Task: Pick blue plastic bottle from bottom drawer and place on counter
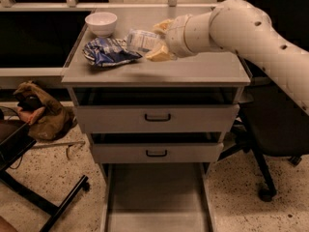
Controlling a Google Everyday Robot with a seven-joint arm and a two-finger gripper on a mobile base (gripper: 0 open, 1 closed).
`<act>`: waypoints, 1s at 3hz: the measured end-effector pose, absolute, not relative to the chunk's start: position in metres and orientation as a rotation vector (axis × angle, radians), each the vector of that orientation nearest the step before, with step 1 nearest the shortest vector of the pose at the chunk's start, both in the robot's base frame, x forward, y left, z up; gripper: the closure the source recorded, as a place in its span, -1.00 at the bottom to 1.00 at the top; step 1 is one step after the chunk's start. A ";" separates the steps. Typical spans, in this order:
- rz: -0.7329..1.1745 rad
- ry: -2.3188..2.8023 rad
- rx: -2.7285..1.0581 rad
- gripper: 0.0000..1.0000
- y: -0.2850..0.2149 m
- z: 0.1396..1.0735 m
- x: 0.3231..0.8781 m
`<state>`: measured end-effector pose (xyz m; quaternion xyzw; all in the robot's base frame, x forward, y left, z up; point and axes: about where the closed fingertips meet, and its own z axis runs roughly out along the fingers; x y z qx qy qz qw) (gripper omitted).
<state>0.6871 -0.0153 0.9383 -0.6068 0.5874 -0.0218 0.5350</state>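
Note:
My gripper (155, 41) is shut on the blue plastic bottle (140, 41), a small clear bottle with a pale blue-grey label. It holds the bottle lying sideways well above the counter (193, 67), near its middle, right beside the foil snack bag. The white arm reaches in from the upper right. The bottom drawer (157, 197) is pulled open at the cabinet's base and its grey floor is bare.
A blue-and-white foil snack bag (107, 51) lies on the counter's left part. A white bowl (101, 23) stands at the back left corner. Two closed drawers with black handles (157, 117) sit above the open one. A black chair (270, 144) is at right, a brown bag (41, 115) at left.

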 end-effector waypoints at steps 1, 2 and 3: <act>-0.066 1.455 -1.391 1.00 -0.028 0.928 0.715; -0.003 1.528 -1.320 1.00 -0.040 0.901 0.734; 0.031 1.577 -1.286 1.00 -0.048 0.882 0.744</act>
